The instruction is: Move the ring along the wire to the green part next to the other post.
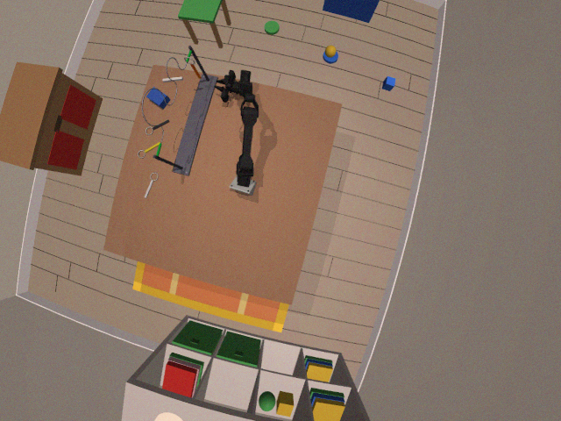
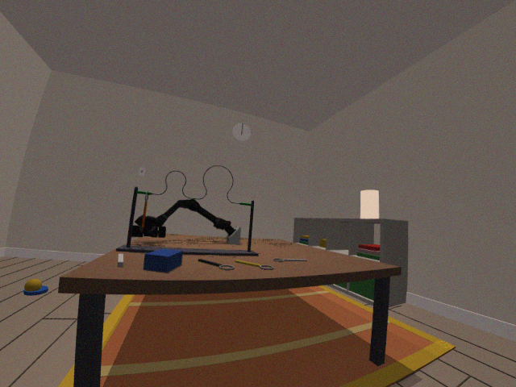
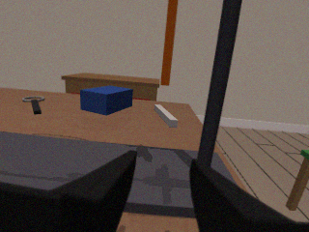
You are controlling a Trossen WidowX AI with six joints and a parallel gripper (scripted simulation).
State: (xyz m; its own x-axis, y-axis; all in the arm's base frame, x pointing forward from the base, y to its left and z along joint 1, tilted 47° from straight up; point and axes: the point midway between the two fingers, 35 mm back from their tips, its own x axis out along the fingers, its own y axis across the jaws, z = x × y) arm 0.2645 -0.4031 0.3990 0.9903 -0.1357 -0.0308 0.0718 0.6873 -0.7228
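The ring hangs on the green part beside the far post. Its orange handle points down. The grey wire curves to the other green part by the other post. My gripper is open, with nothing between its fingers. It is low, on the arm's side of the dark base, and points toward the far post's foot. The handle is beyond and above the fingertips in the wrist view.
A blue block and a white bar lie beyond the base. Loose rings with black, yellow and white handles lie on the table.
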